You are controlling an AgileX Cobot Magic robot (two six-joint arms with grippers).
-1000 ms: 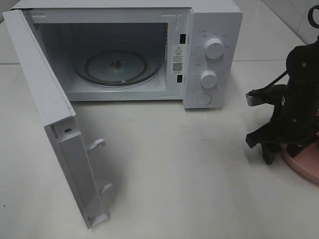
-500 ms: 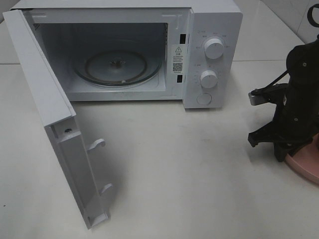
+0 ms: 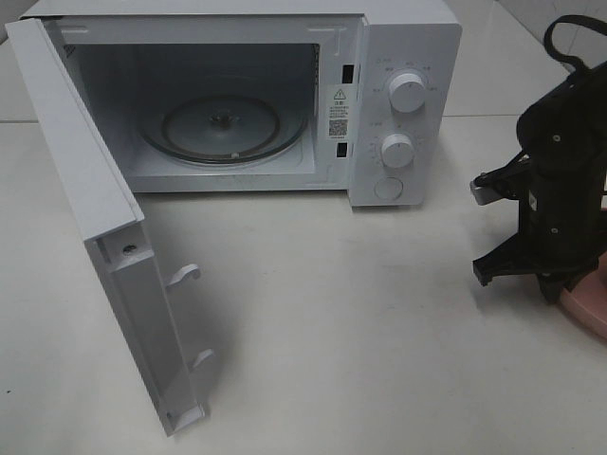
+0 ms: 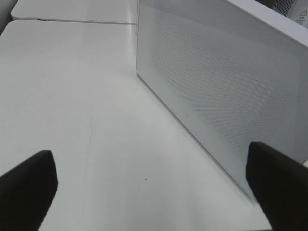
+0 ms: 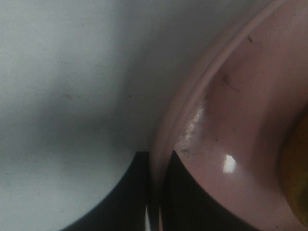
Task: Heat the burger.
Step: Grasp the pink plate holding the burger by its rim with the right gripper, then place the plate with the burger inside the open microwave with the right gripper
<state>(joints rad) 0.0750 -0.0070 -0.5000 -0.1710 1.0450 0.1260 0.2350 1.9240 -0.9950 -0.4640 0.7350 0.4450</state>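
Since a second ago the right pincer (image 3: 550, 289) has slid a little toward the edge of the high view, and its two black fingers have pulled in close together. From up high you see the white boxy microwave oven (image 3: 408, 57) at the back of the white tabletop (image 3: 360, 332). Its door (image 3: 85, 180) is swung wide open, and the round glass turning tray (image 3: 223, 128) inside is bare. The right arm stands over the round pink plate (image 3: 588, 308), and only a small bit of that plate peeks out. The burger cannot be seen from here, because the arm and the edge of the view hide it. The left arm is not in this view either.

The left wrist view shows the left pincer (image 4: 150, 161) wide open with nothing in it. It hangs over the tabletop beside a white dotted panel (image 4: 216, 82), which looks like the outside of the open door.

The right wrist view shows what the high view cannot. The right pincer (image 5: 155, 192) has one dark finger on each side of the pink plate (image 5: 231, 110) rim and is pinching it. At the far edge is a yellow-orange sliver, most likely the burger (image 5: 298, 168), sitting on the plate.

I think the step in hand is grabbing the plate so that plate and burger go into the oven together. To do it well, pinch firmly, lift slowly and hold the plate flat. Held at one edge only, it could sag, and a tall burger could tip or slide. Then go straight in through the opening, stay clear of the door, and set the plate on the middle of the glass tray.
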